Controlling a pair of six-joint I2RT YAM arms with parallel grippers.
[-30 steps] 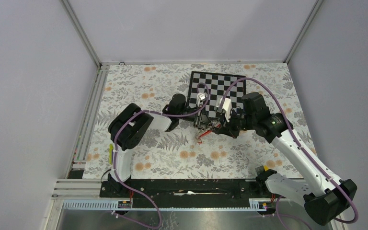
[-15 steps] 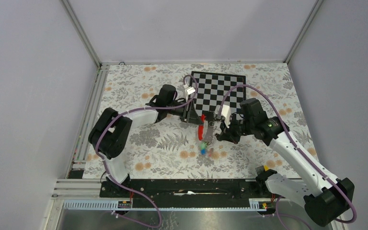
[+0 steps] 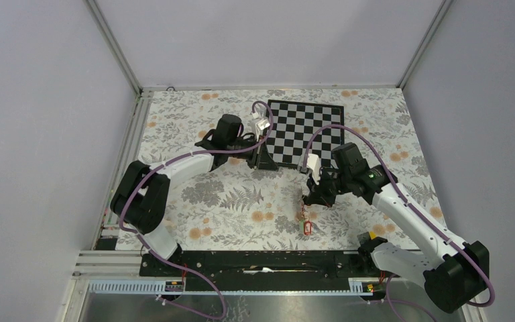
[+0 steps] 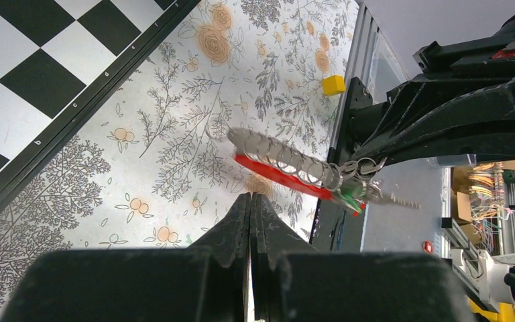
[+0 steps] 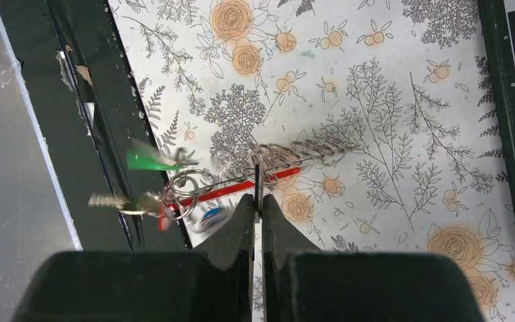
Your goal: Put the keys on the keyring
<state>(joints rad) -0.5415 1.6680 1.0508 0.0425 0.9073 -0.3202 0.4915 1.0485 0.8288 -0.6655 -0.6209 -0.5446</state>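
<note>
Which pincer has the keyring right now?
The right pincer, shut on the keyring, keys dangling from it. The left pincer is shut on nothing, off by the chessboard.

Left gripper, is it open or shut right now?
Shut, empty: the left gripper shows no gap between its fingers; the keyring hangs from the right gripper.

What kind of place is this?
Likely a lab robot cell: plain panel walls on aluminium framing, left arm and right arm bolted to a black rail, chessboard on a floral cloth.
</note>
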